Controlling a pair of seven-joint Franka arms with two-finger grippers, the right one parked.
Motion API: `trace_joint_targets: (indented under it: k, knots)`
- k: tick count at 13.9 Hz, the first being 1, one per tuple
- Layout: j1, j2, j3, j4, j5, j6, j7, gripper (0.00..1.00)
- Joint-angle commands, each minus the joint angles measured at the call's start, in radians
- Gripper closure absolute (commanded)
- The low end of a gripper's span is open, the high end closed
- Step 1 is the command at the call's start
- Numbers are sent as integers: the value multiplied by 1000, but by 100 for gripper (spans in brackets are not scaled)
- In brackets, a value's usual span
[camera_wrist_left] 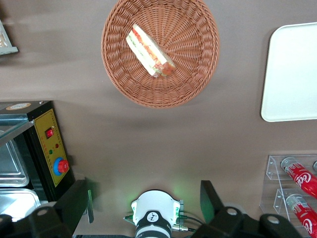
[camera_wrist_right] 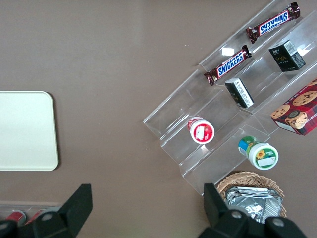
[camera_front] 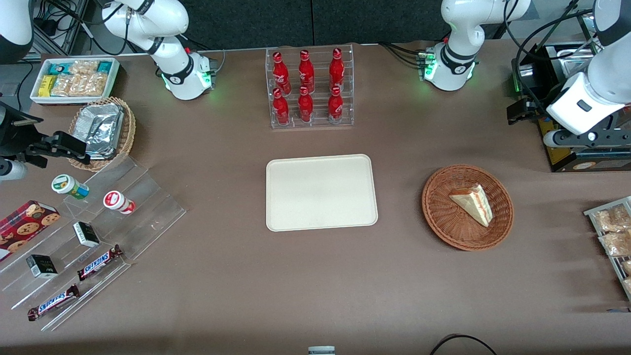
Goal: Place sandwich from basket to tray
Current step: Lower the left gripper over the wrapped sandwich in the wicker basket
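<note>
The sandwich [camera_front: 472, 203] lies untouched in the basket [camera_front: 437, 212], beside the empty tray [camera_front: 320, 192], because the gripper [camera_wrist_left: 143, 201], fingers spread wide and holding nothing, hangs high above the table [camera_front: 394, 148], not yet lowered.

Browns, creams and reds on a taupe-brown table [camera_front: 222, 276]

The round woven wicker basket [camera_front: 438, 217] is reddish-brown; the triangular sandwich [camera_front: 473, 203] in it is pale cream bread striped red, orange and green along its edge. The flat rectangular tray [camera_front: 321, 192] is plain cream. Six bottles [camera_front: 306, 86] in a clear rack are glossy red with white script. The left arm's gripper [camera_wrist_left: 146, 203], black-fingered with fingers spread, hangs on a white arm near a black box with a yellow panel [camera_wrist_left: 52, 146].
</note>
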Motion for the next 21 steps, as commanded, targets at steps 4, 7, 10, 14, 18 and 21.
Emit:
trace_joint_targets:
  k: [4, 7, 10, 14, 18, 21]
  knots:
    - [14, -39, 4, -100, 23, 39, 12, 0]
    - [12, -44, 2, -257, 72, 195, 2, 0]
    - [12, -30, 2, -391, 75, 368, -214, 0]
    - [11, -13, 2, -499, 75, 560, -356, 0]
    - [9, 44, 2, -574, 66, 760, -422, 0]
    - [11, 97, 2, -607, 75, 910, -439, 0]
